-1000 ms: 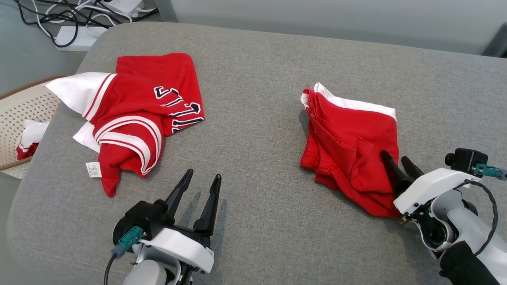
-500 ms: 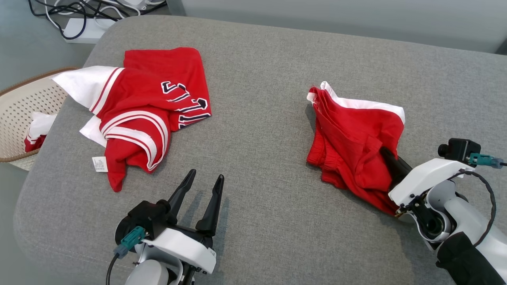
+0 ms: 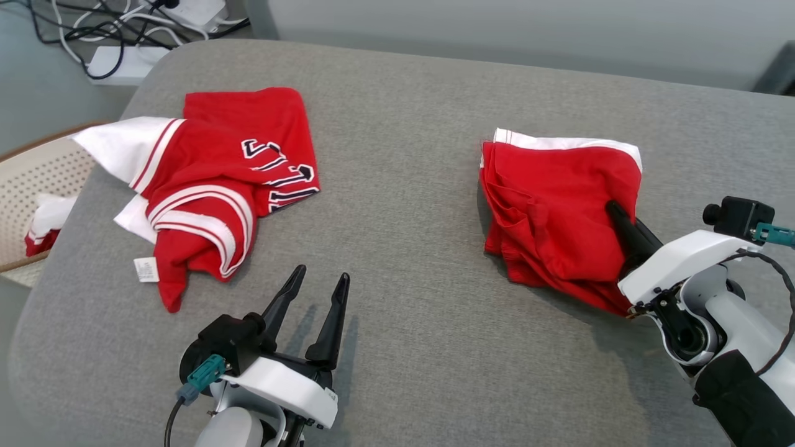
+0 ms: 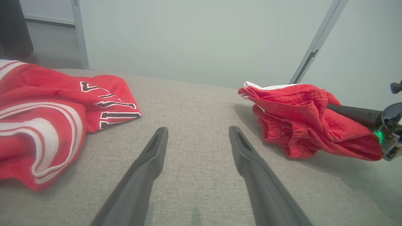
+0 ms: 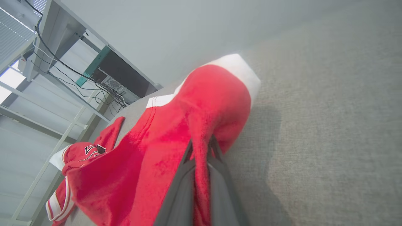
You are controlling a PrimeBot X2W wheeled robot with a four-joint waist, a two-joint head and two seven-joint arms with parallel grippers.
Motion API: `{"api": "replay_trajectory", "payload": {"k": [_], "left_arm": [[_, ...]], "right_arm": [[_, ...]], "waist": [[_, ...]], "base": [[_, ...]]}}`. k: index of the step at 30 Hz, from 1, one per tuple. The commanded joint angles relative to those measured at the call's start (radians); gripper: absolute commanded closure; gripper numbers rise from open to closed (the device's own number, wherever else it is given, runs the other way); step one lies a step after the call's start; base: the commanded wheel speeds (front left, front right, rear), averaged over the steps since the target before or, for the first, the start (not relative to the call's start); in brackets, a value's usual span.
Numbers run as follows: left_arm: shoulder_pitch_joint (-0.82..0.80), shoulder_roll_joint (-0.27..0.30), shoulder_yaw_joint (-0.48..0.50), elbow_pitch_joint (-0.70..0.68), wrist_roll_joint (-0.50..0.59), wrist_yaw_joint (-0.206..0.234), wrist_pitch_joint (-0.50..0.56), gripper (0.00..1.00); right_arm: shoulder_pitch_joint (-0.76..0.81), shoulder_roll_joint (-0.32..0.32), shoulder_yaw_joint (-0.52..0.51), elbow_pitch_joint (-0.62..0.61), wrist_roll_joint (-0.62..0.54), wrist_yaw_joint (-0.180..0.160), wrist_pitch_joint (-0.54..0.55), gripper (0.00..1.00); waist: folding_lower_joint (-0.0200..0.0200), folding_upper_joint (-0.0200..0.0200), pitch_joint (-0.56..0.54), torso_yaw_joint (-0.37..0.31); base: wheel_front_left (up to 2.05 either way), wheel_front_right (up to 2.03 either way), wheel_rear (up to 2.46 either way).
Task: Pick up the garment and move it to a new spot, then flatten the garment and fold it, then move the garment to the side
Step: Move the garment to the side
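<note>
At the lower left of the frame my left gripper [image 3: 320,273] hovers over the grey cushion [image 3: 404,186], jaws apart, nothing between them. At lower right, my right gripper [image 3: 615,208] has its jaws pinched on a fold of the red garment [image 3: 553,205], which is bunched right of centre. A red jersey [image 3: 211,180] lies at upper left.

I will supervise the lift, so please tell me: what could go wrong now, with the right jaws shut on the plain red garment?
1. The right jaws pinch only a fold of the plain red garment, so the cloth may slip out when lifted.
2. It lies bunched in layers and may rise as a clump, hard to flatten.
3. The striped jersey takes the left of the grey cushion; a spot there could overlap it.
</note>
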Motion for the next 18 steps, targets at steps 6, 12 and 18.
{"api": "replay_trajectory", "payload": {"k": [6, 12, 18], "left_arm": [[-0.038, 0.006, 0.017, -0.026, -0.002, 0.002, -0.006, 0.0], [-0.048, 0.006, 0.008, -0.023, 0.003, -0.001, -0.006, 0.0], [-0.054, 0.006, 0.013, -0.018, 0.016, -0.004, -0.006, 0.0]], "right_arm": [[-0.006, -0.019, 0.034, -0.019, -0.034, 0.004, -0.002, 1.0], [-0.006, -0.015, 0.039, -0.008, -0.049, 0.004, -0.001, 1.0], [0.013, 0.0, 0.035, -0.017, -0.039, 0.004, 0.002, 1.0]], "waist": [[0.0, 0.0, -0.042, -0.111], [0.0, 0.0, -0.061, -0.233], [0.0, 0.0, -0.067, -0.374]], "base": [[0.0, 0.0, 0.0], [0.0, 0.0, 0.0], [0.0, 0.0, 0.0]]}}
